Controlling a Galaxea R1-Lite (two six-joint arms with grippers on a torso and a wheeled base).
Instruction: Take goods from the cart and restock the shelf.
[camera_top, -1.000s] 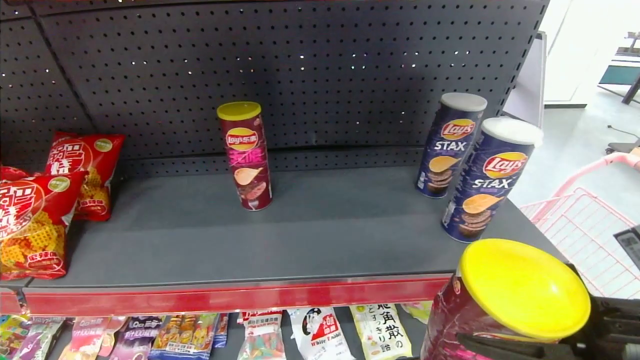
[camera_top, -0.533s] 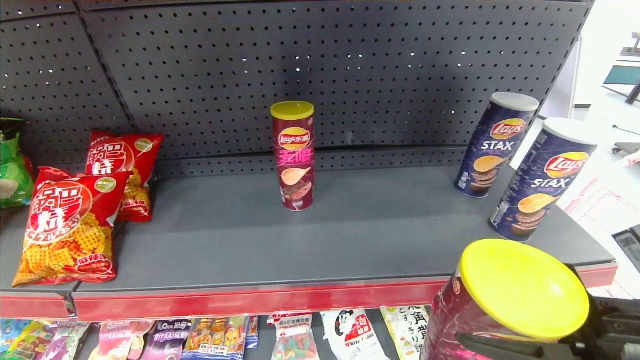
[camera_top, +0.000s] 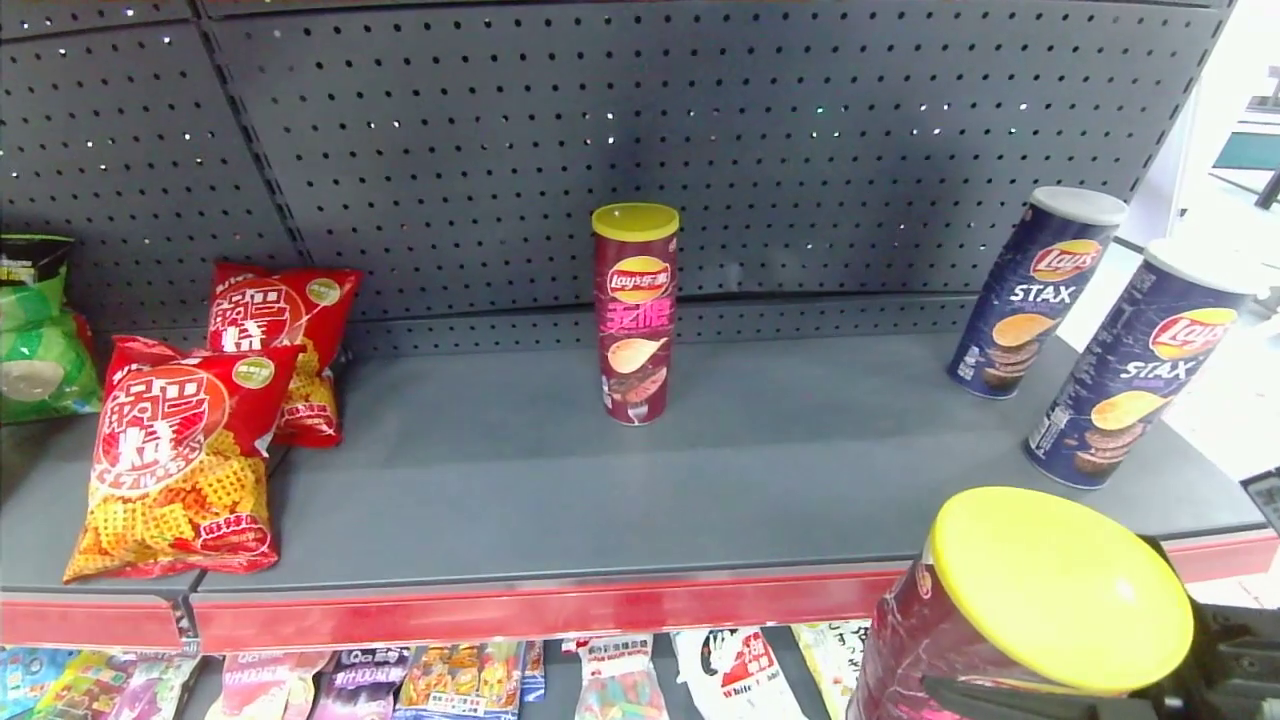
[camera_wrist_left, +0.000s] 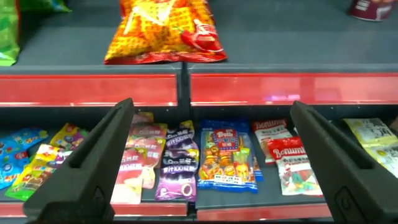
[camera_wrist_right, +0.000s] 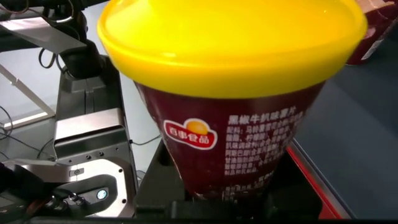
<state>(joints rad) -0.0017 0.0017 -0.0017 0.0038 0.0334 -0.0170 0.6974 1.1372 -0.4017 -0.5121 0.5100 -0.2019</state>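
yellow-lidded held canister (camera_top: 1050, 590) carried in front of the shelf (camera_top: 480, 500), below its red edge, at the right end.

left gripper (camera_wrist_left: 210, 124) is seen low before the shelf edge, jaws apart, nothing held. on the shelf, snack bags (camera_top: 175, 470) lie at the left, a matching red canister (camera_top: 634, 315) stands upright mid-shelf, and blue canisters (camera_top: 1030, 295) stand at the right. the right gripper (camera_wrist_right: 217, 208) is clamped high on the held canister's body. it is judged light, stiff-walled, slick-wrapped, tall and tippy; best gripped on the wall, not the lid.
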